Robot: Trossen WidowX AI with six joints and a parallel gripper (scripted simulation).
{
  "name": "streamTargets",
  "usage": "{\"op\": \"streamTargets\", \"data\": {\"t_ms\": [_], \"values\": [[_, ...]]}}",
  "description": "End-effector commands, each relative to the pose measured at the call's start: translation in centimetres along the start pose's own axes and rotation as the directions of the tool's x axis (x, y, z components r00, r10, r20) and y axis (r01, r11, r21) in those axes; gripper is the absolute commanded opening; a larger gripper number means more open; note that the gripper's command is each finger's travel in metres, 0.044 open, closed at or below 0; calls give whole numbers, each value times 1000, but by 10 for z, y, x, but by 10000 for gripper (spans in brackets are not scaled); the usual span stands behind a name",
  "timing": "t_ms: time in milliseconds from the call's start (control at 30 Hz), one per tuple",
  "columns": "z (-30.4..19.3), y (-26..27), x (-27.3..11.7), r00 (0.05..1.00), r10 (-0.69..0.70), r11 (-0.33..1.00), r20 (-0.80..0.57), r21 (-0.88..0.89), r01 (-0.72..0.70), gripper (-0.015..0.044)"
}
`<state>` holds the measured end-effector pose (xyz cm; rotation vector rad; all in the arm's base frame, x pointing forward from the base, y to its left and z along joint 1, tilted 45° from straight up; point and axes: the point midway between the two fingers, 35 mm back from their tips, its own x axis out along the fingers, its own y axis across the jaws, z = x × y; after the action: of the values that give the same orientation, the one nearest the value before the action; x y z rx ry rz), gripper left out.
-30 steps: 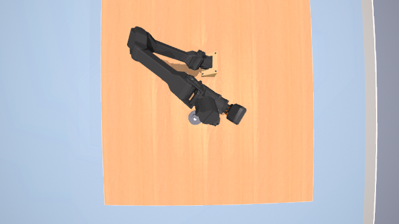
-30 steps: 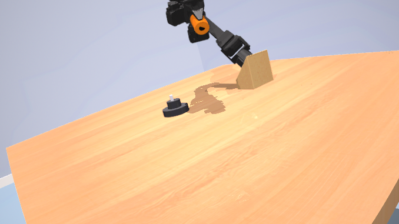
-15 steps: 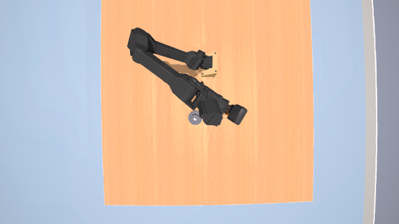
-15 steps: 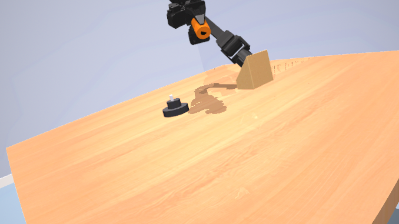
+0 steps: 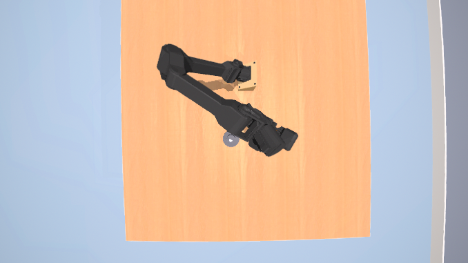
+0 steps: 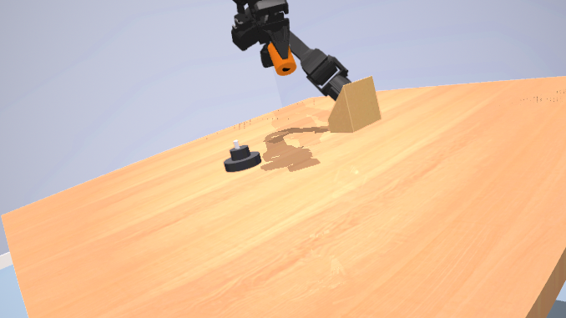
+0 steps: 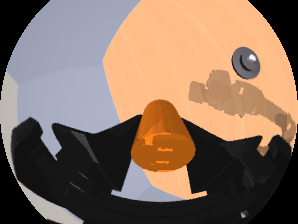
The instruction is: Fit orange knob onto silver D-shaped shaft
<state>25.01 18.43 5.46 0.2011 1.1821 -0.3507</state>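
The orange knob (image 6: 285,65) (image 7: 162,137) is held high above the table, tilted, with its dark hole showing on its lower end in the exterior view. My gripper (image 6: 280,53) (image 7: 160,119) is shut on the knob, one finger on each side. The round dark pedestal (image 6: 242,161) (image 7: 238,64) (image 5: 226,143) stands upright on the table, below the knob and left of it in the exterior view. Its silver shaft (image 6: 236,144) (image 7: 251,58) points up and is bare. In the top view the knob is hidden under the arm. The shaft's flat side cannot be made out.
The arm's wedge-shaped tan base block (image 6: 363,103) (image 5: 253,74) stands behind and right of the pedestal in the exterior view. The arm (image 5: 203,96) passes over the table beside the pedestal, covering part of its edge from above. The wooden table (image 5: 172,195) (image 6: 209,235) extends around them.
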Motion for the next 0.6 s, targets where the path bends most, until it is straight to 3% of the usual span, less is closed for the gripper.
{"op": "streamTargets", "data": {"t_ms": [0,567], "values": [[2,2,3,998,-70,998,7,7,70,0],[2,-6,30,923,-384,923,-1,14,384,0]]}}
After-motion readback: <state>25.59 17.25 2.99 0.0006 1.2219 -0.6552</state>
